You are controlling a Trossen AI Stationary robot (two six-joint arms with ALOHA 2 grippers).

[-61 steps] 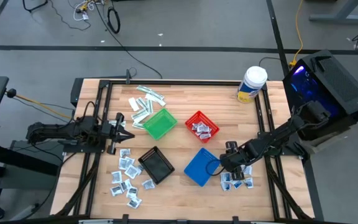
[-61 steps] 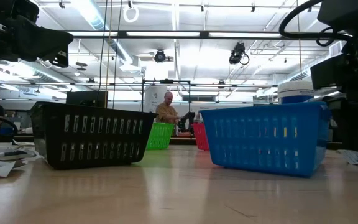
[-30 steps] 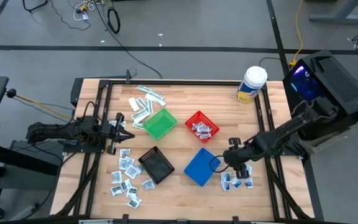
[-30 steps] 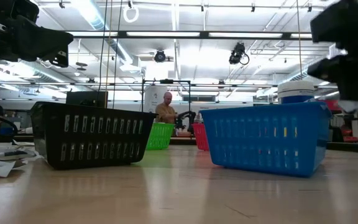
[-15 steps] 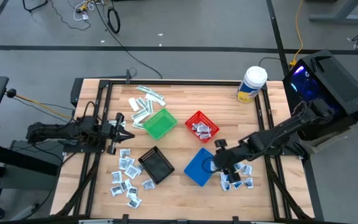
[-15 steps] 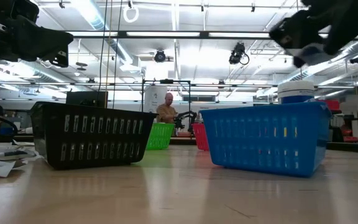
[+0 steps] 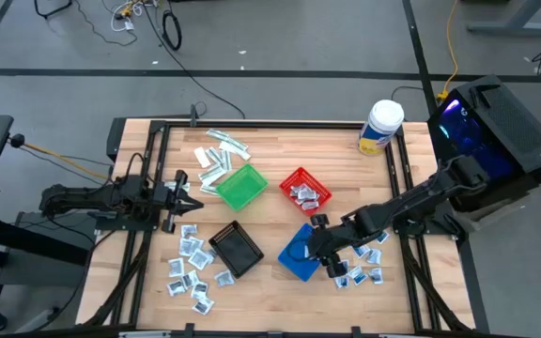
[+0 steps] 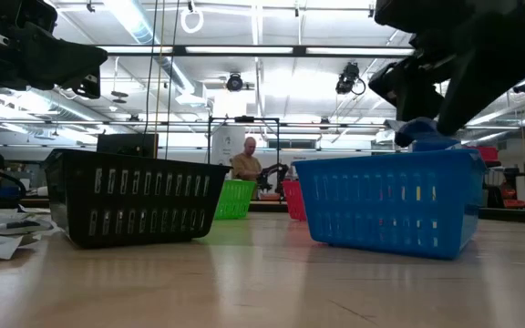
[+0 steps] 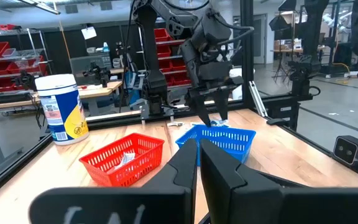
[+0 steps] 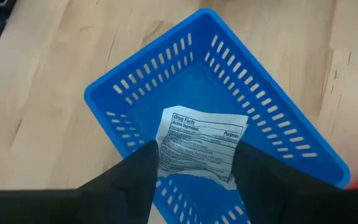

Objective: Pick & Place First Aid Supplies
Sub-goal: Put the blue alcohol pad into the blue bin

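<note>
right gripper [image 10: 194,165] over blue basket [image 10: 129,93], packet [image 10: 199,146] between fingers.

We see a grey concrete floor [image 7: 299,75] crossed by black cables [image 7: 172,33], long ceiling strip lights [image 8: 144,23], and red storage shelving [image 9: 5,59] beyond the table.

Even, bright overhead light across the table [image 7: 270,155] in the high view, shadows soft and short. Low view: ceiling lights [image 8: 144,23] blow out the upper left, arms go to dark silhouettes, near tabletop blurred. Left wrist view: dark fingers [image 9: 219,177] soft at bottom centre. Purple glow on the box [image 7: 458,117] at right.
</note>
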